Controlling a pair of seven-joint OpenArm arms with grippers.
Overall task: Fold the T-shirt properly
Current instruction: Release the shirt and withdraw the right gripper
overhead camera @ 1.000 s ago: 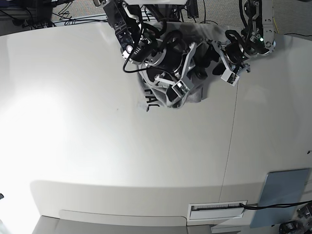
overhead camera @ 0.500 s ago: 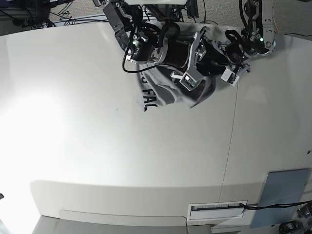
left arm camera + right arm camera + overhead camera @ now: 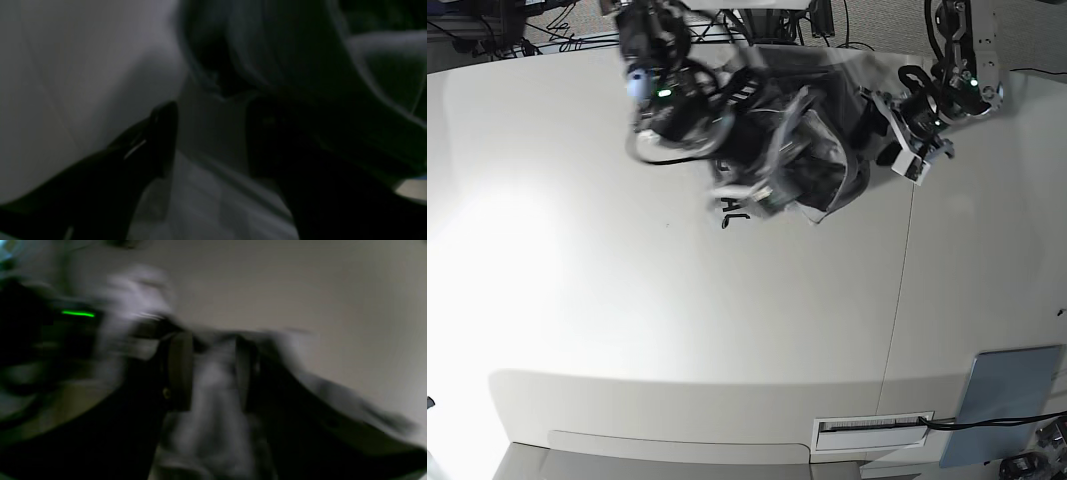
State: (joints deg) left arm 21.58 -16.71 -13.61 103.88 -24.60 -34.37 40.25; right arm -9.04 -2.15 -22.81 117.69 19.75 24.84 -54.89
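The grey T-shirt [image 3: 832, 175] lies crumpled at the table's far edge, with a bit of black lettering [image 3: 732, 208] showing at its left. My right gripper [image 3: 772, 180] is a moving blur over the shirt's left part. In the right wrist view its fingers [image 3: 180, 370] stand partly apart with grey cloth [image 3: 213, 390] in the gap, and the blur hides whether they press it. My left gripper [image 3: 905, 152] hangs just right of the shirt. In the left wrist view that gripper [image 3: 213, 133] is open, with the cloth [image 3: 206, 200] lying below it.
A seam [image 3: 905, 290] runs down the white table right of centre. A grey-blue pad [image 3: 1012, 400] and a labelled slot [image 3: 872, 430] sit at the front right edge. Cables [image 3: 577, 30] lie behind the table's far edge.
My right arm swung left and slightly to the front across the shirt, and its jaws widened from a tight pinch. The bunched cloth stayed about where it was. The left gripper barely moved.
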